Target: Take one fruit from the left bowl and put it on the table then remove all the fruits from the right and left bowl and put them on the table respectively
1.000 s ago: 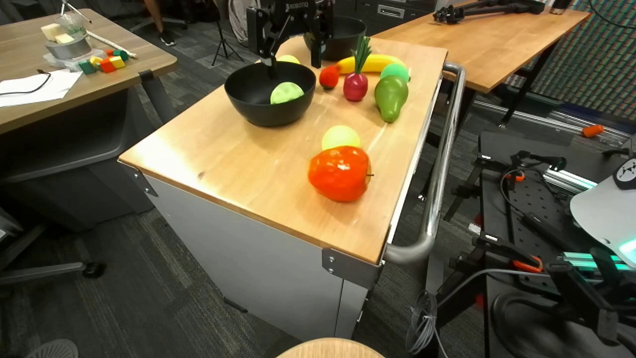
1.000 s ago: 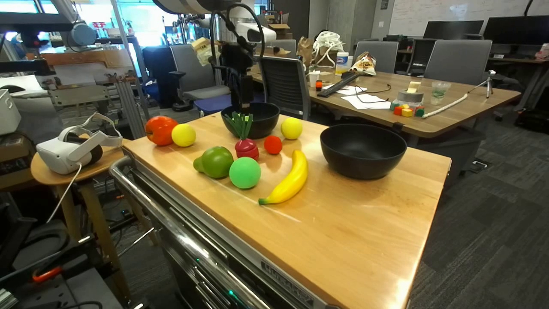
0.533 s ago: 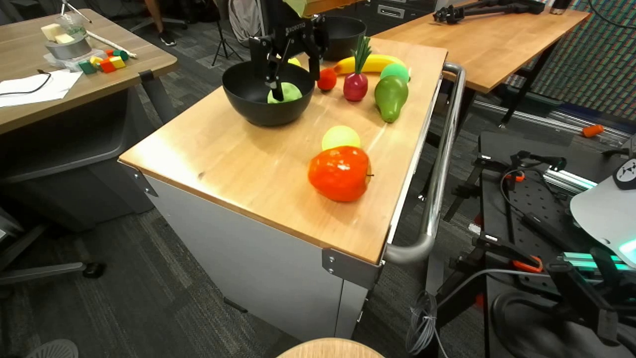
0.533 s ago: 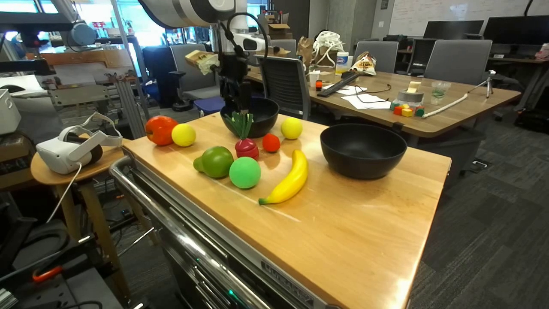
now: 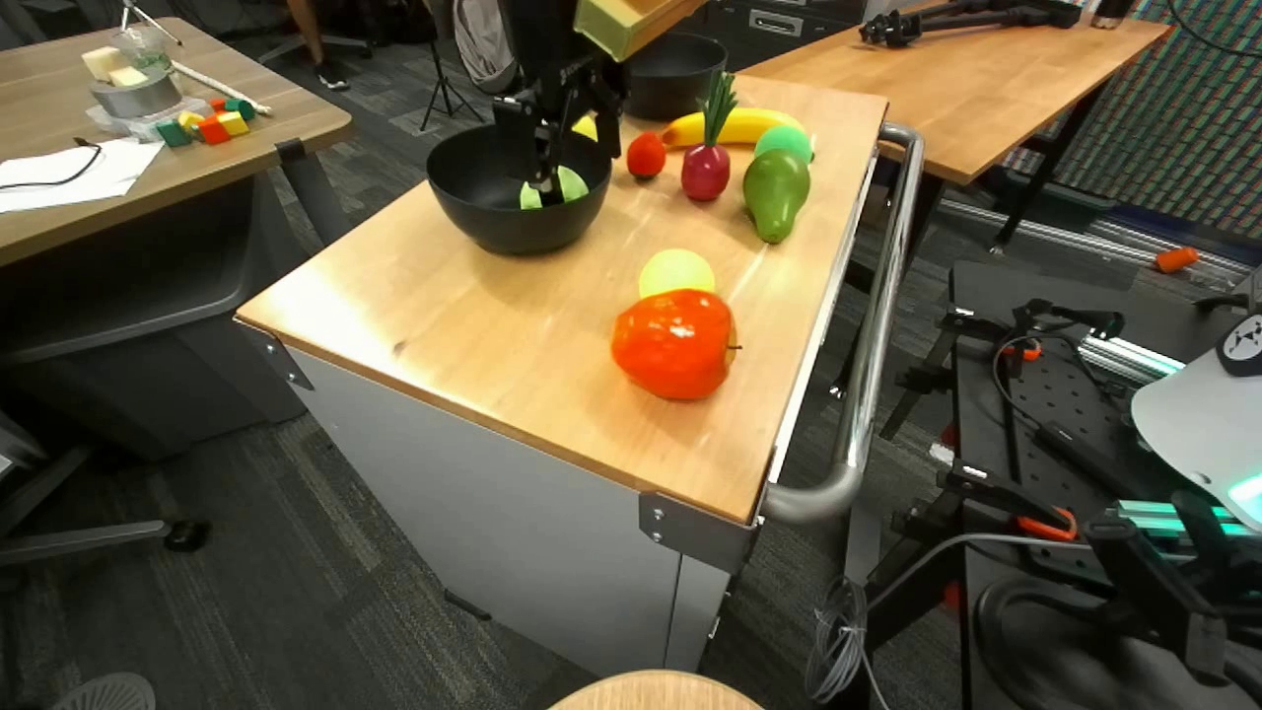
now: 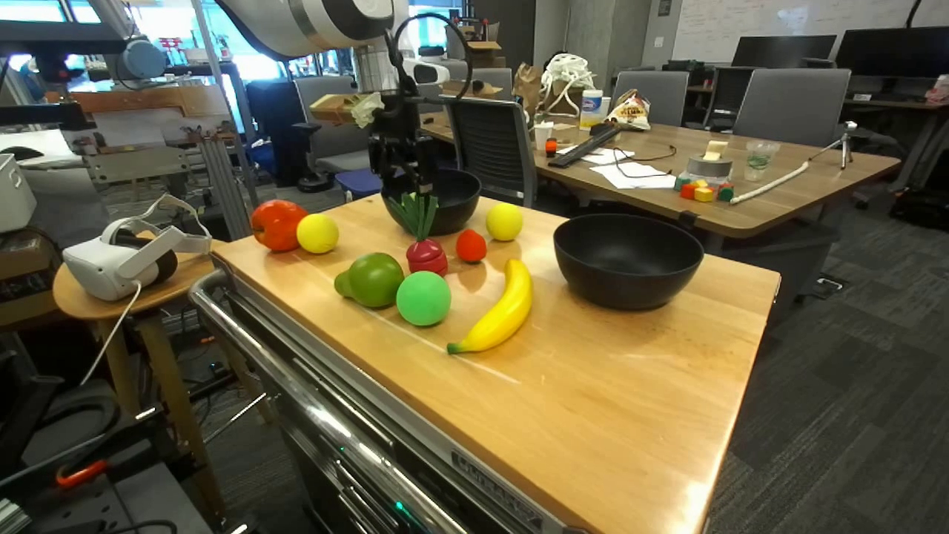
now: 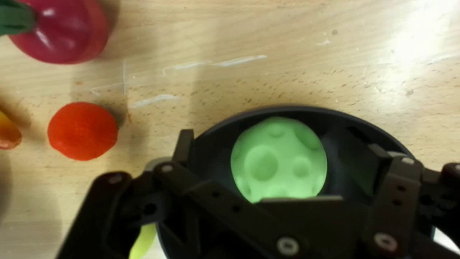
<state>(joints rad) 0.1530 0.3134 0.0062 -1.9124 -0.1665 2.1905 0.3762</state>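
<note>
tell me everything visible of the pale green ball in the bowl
The pale green ball is round, matte, seemingly foam or rubber, pitted with uneven dimples. It rests inside the black bowl. In the wrist view the open end effector straddles it, gaps showing either side; its underside is hidden.

In an exterior view the table [image 5: 463, 335] is looked down on from the end nearest the big red fruit [image 5: 673, 345]; in an exterior view it is faced from lower, across the metal rail [image 6: 330, 426]. Most of it is shared by both. In the wrist view a black bowl [image 7: 219, 151] is faced from close above.
</note>
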